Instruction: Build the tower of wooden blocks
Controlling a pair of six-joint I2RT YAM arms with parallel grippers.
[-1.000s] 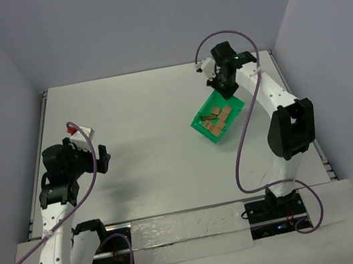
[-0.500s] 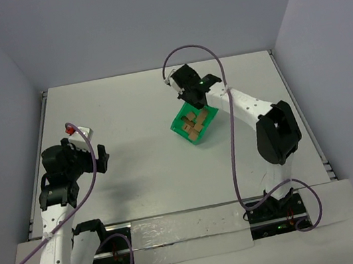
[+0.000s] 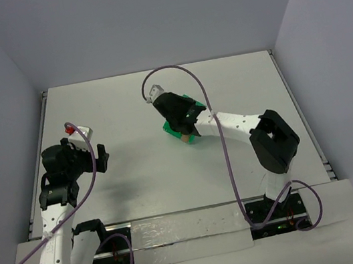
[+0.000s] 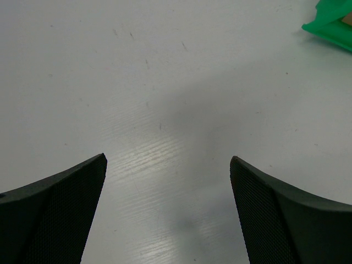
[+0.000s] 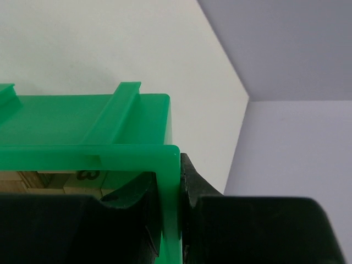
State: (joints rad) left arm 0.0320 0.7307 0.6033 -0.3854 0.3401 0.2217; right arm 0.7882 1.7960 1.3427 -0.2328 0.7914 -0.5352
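On the left, we see the left pincer [image 4: 168, 158] hanging over the worktop [image 4: 165, 66] with its jaws spread wide and nothing between them. Near the middle of the worktop, the right pincer [image 5: 169, 184] is clamped tight on one wall of the green bin [image 5: 82, 118], which the arm mostly hides from above. The wooden cubes [image 5: 47, 179] lie inside that bin, and one shows a dark mark.
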